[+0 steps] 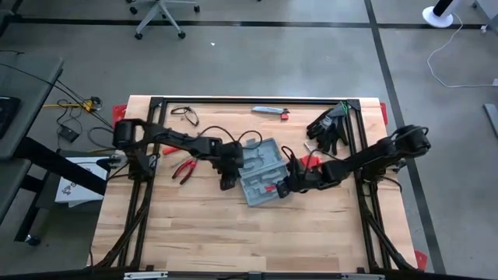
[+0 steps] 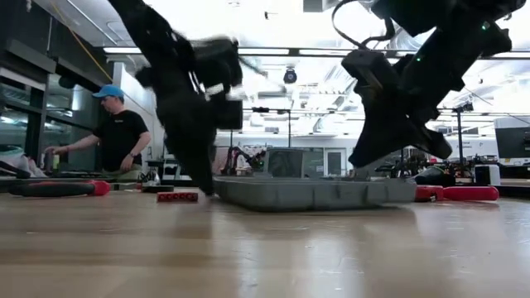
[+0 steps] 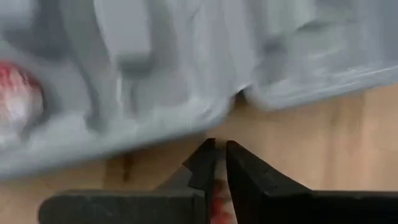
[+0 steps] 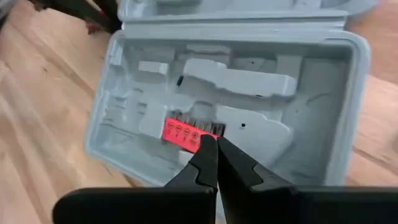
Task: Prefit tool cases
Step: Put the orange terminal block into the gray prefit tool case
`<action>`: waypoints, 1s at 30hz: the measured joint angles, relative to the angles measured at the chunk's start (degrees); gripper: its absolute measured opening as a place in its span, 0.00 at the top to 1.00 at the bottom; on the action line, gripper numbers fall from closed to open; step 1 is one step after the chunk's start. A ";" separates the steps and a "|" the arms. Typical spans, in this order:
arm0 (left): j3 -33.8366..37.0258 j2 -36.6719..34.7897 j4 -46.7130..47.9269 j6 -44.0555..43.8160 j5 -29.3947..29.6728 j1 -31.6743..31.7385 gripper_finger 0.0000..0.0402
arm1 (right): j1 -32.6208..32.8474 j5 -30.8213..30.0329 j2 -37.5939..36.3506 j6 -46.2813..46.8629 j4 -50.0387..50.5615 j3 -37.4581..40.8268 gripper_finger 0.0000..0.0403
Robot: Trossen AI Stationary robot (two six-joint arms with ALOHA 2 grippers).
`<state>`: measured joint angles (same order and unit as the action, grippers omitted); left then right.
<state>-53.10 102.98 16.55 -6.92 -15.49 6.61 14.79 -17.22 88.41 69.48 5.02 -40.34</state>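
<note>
The grey-blue tool case (image 1: 261,173) lies open and flat on the middle of the wooden table, its moulded recesses facing up. A red bit strip (image 4: 186,132) sits in one recess. My left gripper (image 1: 227,183) slants down at the table just beside the case's left edge (image 3: 155,74), its fingers nearly together with a sliver of red between them. My right gripper (image 4: 211,146) is shut and hovers over the case's right half, just above the red strip. In the low view, it stands clear above the case (image 2: 306,192). My left gripper has a small red thing (image 3: 215,198) pinched between its two fingers, back from their tips. The low view shows it as a red strip with a row of marks. The fingers slant down from the table's left toward the bare wood beside the case.
Red-handled pliers (image 1: 184,169) lie left of the case, and a red-handled tool (image 1: 310,161) to its right. Black gloves (image 1: 328,124) and a slim grey bar (image 1: 268,110) lie near the far edge. A person (image 2: 116,136) stands beyond the table. The near half of the table is bare wood.
</note>
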 joint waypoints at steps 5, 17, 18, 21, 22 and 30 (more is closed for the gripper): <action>-2.85 2.26 0.80 1.78 -0.62 1.72 0.92 | 0.22 1.10 1.45 1.25 -1.09 -0.04 1.00; -6.51 1.22 2.12 3.45 -0.59 7.27 0.92 | 0.38 0.69 1.67 1.17 -1.79 -0.07 1.00; -6.51 0.61 3.74 3.19 -1.79 7.55 0.92 | 0.55 0.68 1.67 1.20 -2.23 -0.07 1.00; -6.51 -1.88 9.91 4.18 -3.11 7.43 0.92 | 1.28 -1.66 1.67 1.89 -3.76 -0.07 1.00; -6.45 -2.90 11.74 4.80 -3.09 7.05 0.92 | 1.61 -2.79 1.67 2.33 -4.32 -0.09 1.00; -1.24 -11.82 13.25 3.99 -1.40 2.35 0.92 | 2.99 -6.64 1.67 2.55 -6.34 -0.09 1.00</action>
<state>-54.34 91.16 29.81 -2.93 -16.89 8.96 17.78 -23.86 90.08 72.03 -1.32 -40.42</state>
